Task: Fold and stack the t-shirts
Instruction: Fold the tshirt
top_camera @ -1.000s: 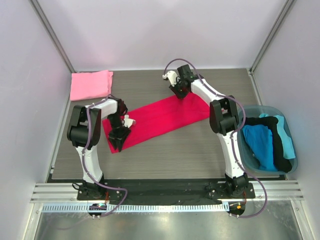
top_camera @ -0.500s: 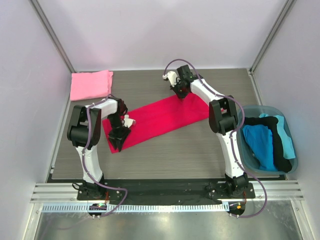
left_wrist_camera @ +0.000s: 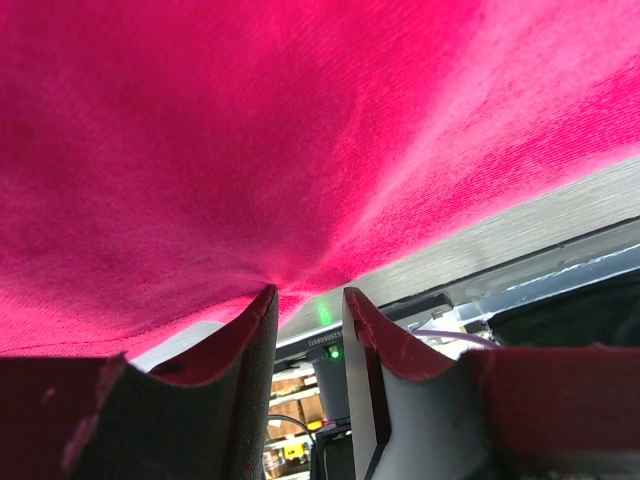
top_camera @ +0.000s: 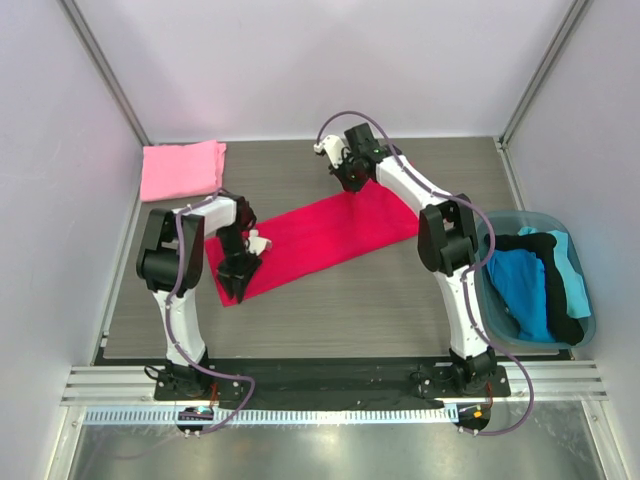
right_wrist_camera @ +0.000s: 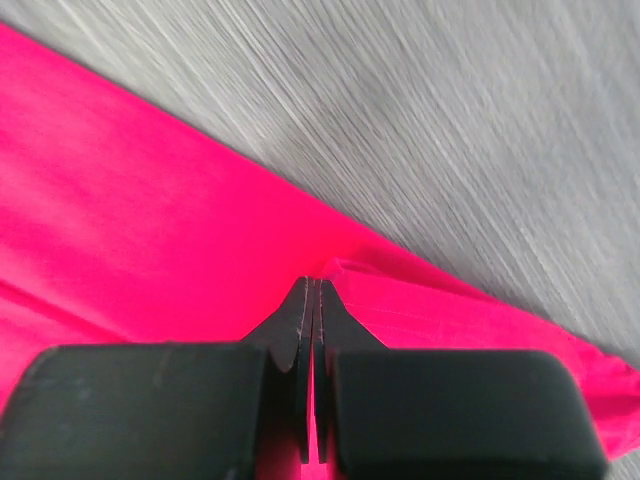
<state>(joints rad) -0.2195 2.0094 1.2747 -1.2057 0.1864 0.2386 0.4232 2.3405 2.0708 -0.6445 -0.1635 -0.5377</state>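
A crimson-red t-shirt (top_camera: 320, 235) lies folded into a long strip slanting across the table. My left gripper (top_camera: 236, 287) is at its near-left end. In the left wrist view the red cloth (left_wrist_camera: 300, 130) puckers into the narrow gap between the fingertips, but my left gripper (left_wrist_camera: 308, 292) is partly open at that bunched end. My right gripper (top_camera: 354, 186) is at the strip's far edge. The right wrist view shows my right gripper (right_wrist_camera: 316, 283) shut on a small raised fold of the red cloth (right_wrist_camera: 150, 220). A light pink t-shirt (top_camera: 182, 168) lies folded at the far left corner.
A blue-grey bin (top_camera: 592, 322) at the right table edge holds blue, black and teal clothes. White walls and metal posts close in the back and sides. The arm bases stand on a rail at the near edge.
My right gripper has shut on the far edge of the red t-shirt and shifted a little left and back with it. The left arm has not moved.
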